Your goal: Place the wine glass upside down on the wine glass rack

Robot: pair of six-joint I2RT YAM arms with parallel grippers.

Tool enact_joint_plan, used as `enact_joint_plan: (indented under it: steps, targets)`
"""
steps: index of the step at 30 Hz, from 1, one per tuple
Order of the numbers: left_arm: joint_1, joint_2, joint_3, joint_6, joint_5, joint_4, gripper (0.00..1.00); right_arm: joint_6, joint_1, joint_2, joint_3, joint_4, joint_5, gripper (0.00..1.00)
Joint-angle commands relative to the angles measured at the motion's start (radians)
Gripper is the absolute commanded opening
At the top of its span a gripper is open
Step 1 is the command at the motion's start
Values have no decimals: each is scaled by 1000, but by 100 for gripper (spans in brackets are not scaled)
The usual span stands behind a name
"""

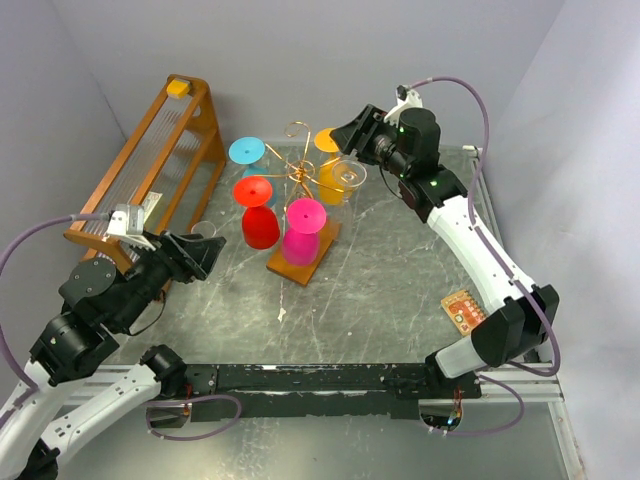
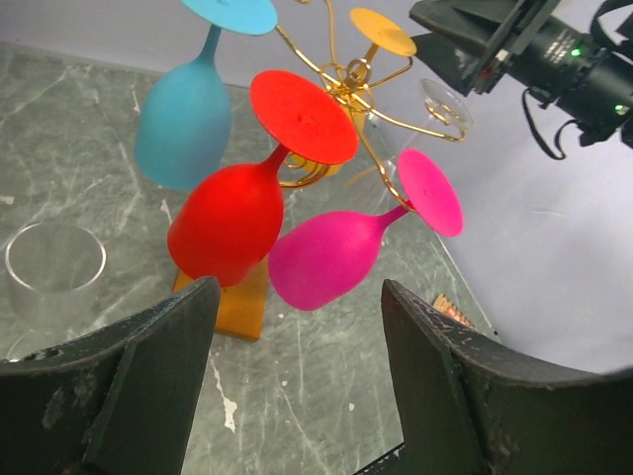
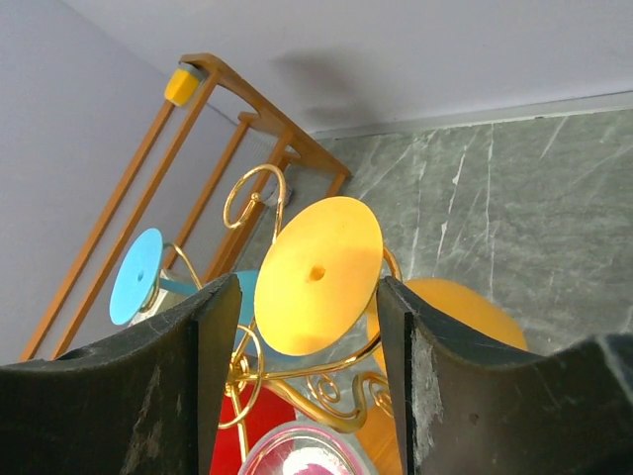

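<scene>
From above, the wine glass rack [image 1: 295, 268] was seen mid-table. The orange wine glass [image 1: 328, 140] was hung upside down on its far right arm. The right gripper [image 1: 347, 132] was spread just beside that glass. The left gripper [image 1: 205, 252] was spread left of the rack, apart from it.

At the left wrist, nothing was held; a red glass [image 2: 227, 223] and a pink glass [image 2: 326, 259] were hung beyond.

At the right wrist, the orange foot was framed between parted fingers [image 3: 213, 376].

My gripper [image 3: 307, 297] has its jaws wide apart. Framed between them, just beyond, an orange glass [image 3: 331, 242] hangs bowl-down on the gold rack [image 3: 315, 394]. A blue foot [image 3: 136, 277] shows left, red [image 3: 247, 430] below, and a clear rim [image 3: 297, 445] nearest me. A wooden frame [image 3: 247, 99] stands far left on the table [image 3: 514, 198].
</scene>
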Motion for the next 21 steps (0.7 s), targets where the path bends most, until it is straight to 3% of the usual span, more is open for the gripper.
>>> enact_joint_plan:
  steps: [1, 8, 14, 17, 21]
  targets:
    - [1, 17, 1, -5, -66, -43, 78, -28, -7, -41, 25, -40, 46, 58]
    - [1, 91, 25, -28, -163, -128, 78, -14, -6, -84, 0, -28, 72, 58]
    - [2, 168, 46, 43, -213, -135, 67, -4, -8, -169, -82, 17, 86, 58]
    - [1, 226, 94, 70, -315, -195, 61, -8, -7, -241, -152, 39, 88, 58]
    - [2, 304, 120, 87, -359, -218, 60, -6, -6, -341, -249, 25, 92, 58]
